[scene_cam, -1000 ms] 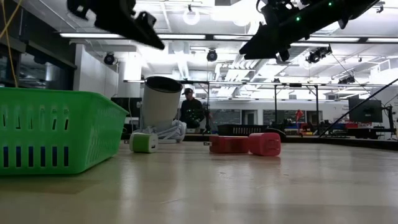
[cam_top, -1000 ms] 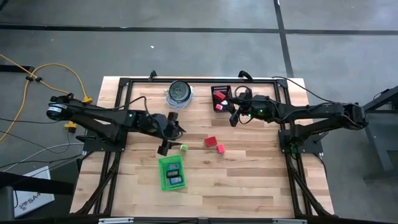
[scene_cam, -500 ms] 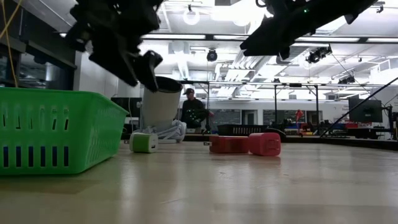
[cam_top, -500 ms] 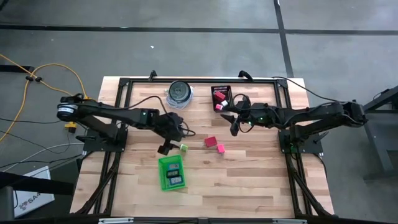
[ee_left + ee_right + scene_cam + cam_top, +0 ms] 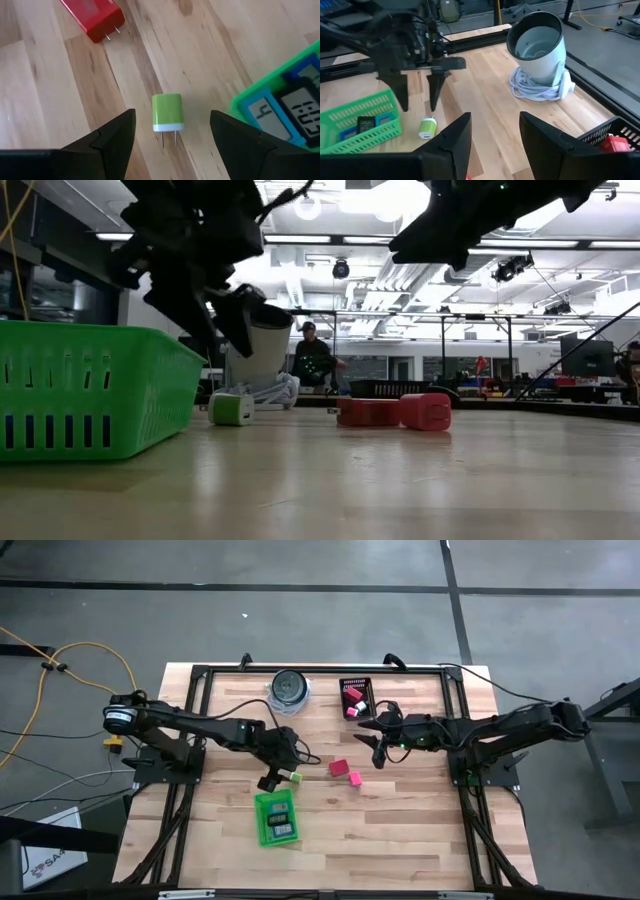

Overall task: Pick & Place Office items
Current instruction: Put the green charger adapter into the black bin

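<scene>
A green charger block with a white pronged end (image 5: 167, 112) lies flat on the table. My left gripper (image 5: 284, 770) hangs open just above it, one finger (image 5: 112, 135) on either side, touching nothing. It also shows in the low view (image 5: 220, 328) above the green block (image 5: 231, 409). A red block (image 5: 338, 768) and a pink block (image 5: 354, 778) lie side by side on the wood. Blue rectangular pieces (image 5: 280, 107) sit in the green tray (image 5: 262, 830). More red and pink pieces (image 5: 351, 697) lie in a black basket. My right gripper (image 5: 375, 747) hovers open beyond the red block.
A round container (image 5: 538, 44) stands at the far edge on a coil of white cable (image 5: 540, 89). The black basket (image 5: 363, 683) sits to its right. The green tray (image 5: 90, 390) is near the left gripper. Bare wood stretches along the near and right sides. A person (image 5: 308, 358) stands far behind.
My left gripper has moved down and slightly toward the table's right, coming over the green block with its fingers open. My right gripper has drifted from the black basket toward the near edge, closer to the red and pink blocks. No item has moved.
</scene>
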